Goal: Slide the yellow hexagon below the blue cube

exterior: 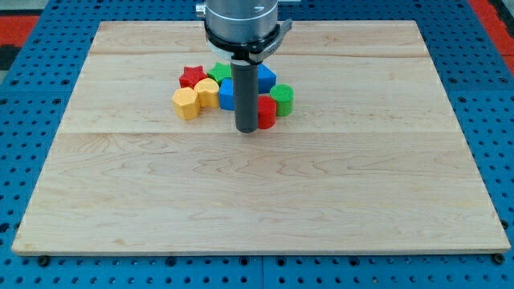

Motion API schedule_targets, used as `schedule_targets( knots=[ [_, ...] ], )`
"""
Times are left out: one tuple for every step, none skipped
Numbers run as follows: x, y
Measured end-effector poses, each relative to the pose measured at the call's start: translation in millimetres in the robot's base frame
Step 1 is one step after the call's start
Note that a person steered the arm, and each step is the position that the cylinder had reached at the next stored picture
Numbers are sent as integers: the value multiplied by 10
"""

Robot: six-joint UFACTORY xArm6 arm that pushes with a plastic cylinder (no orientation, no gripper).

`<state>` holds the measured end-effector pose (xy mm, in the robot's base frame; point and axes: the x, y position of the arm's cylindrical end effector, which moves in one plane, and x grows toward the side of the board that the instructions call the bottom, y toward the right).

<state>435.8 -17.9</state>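
While blocks cluster on the counter [257,201], my tip [246,129] is beside them.
No claw shows; tip beside red block [267,112], yellow hexagon [185,103] leftward, blue cube [226,94] between.

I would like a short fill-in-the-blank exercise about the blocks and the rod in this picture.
1. The star at the cluster's left is coloured ____.
2. My tip stands just left of a ____ block.
3. The green cylinder is the block farthest to the view's ____.

Missing words: red; red; right
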Motion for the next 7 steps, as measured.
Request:
schedule_targets(
  knots=[
    [322,-47],
    [403,-536],
    [232,-1127],
    [-237,-1344],
    [-584,-1353],
    [-714,-1351],
    [-716,-1331]
  ],
)
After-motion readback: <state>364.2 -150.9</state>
